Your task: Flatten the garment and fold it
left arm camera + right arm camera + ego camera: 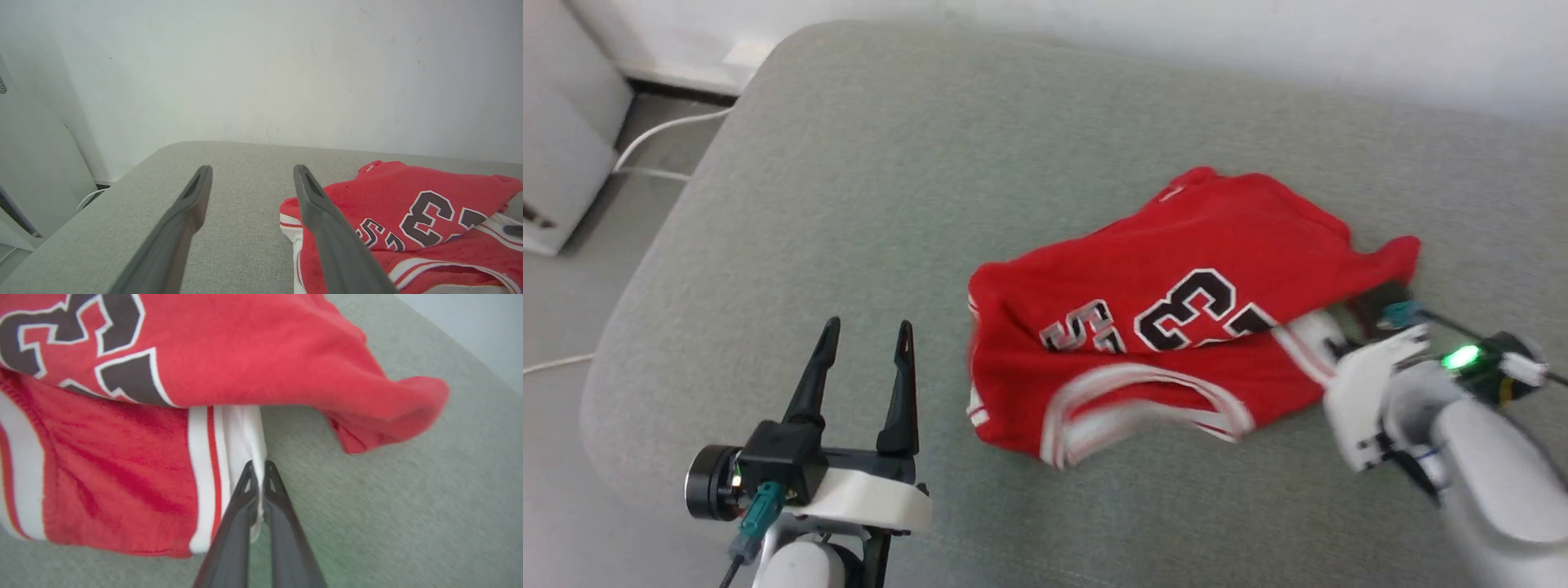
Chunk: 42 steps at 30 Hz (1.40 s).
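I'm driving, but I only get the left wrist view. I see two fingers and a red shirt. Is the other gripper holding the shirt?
Observer: Yes. The right gripper is shut on the white sleeve of the shirt.
Operator: Is my gripper touching the shirt?
Observer: No. In the head view the left gripper is open, with bare cushion between it and the shirt.
Operator: Is the shirt flat?
Observer: No. In the right wrist view a red flap with the number on it lies folded over the sleeve.
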Available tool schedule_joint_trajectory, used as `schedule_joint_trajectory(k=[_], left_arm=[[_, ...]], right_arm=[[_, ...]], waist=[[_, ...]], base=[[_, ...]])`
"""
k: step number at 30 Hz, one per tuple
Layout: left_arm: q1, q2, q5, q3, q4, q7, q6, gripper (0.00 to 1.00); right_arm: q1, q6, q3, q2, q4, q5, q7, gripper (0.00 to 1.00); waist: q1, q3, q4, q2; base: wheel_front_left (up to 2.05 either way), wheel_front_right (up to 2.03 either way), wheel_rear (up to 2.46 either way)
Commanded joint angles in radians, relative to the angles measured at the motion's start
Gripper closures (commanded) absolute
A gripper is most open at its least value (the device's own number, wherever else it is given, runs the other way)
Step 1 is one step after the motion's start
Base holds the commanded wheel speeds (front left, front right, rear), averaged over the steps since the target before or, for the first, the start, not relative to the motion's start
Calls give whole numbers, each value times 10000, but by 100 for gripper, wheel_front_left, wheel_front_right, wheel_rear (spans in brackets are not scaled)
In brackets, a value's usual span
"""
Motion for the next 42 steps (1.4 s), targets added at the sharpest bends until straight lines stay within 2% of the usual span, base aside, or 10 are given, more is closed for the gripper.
schedule_joint_trajectory(k=[1,7,12,16,17,24,28,31,36,42], left_arm=[[64,-54,103,69,13,-47,-108,0],[197,-69,147,234,22,-47,-203,0],[223,-84,153,249,83,-47,-260,0],[175,-94,67,141,412,-47,-368,0],[154,-96,50,89,547,-47,-411,0],[178,-106,-449,-321,2076,68,-738,0],[46,-107,-812,-573,2804,1155,-911,0],[-41,-107,-980,-542,2944,1730,-867,0],[-352,-35,-1023,-492,3012,2726,-489,0],[-719,364,-421,-424,3358,3972,405,0]], right_arm=[[133,-27,-391,-233,-82,-131,-124,100],[770,-27,-2813,-546,-1082,-1119,10,100],[1981,-27,-4775,116,-2333,-1894,608,100],[2770,-27,-5457,771,-2896,-2227,959,100],[2858,-27,-5569,898,-3022,-2318,884,0],[3287,-27,-5600,1637,-4291,-2388,-234,0],[3730,-27,-5497,1889,-5184,-2260,-867,0],[3947,-27,-5470,2028,-5506,-2193,-1108,0],[4279,-27,-5385,2314,-5855,-2043,-1609,0],[4324,-27,-5202,2436,-5826,-2080,-1992,0]], waist=[[-1,-404,-645,0],[-1,-557,-1454,0],[-1,-532,-1963,0],[-1,-446,-2272,0],[-1,-435,-2336,0],[-1,-497,-2669,0],[-1,-471,-2834,0],[-1,-424,-2925,0],[-1,-220,-3185,0],[-1,109,-3510,0]], base=[[0,0,0],[0,0,0],[0,0,0],[0,0,0],[0,0,0],[0,0,0],[0,0,0],[0,0,0],[0,0,0],[0,0,0]])
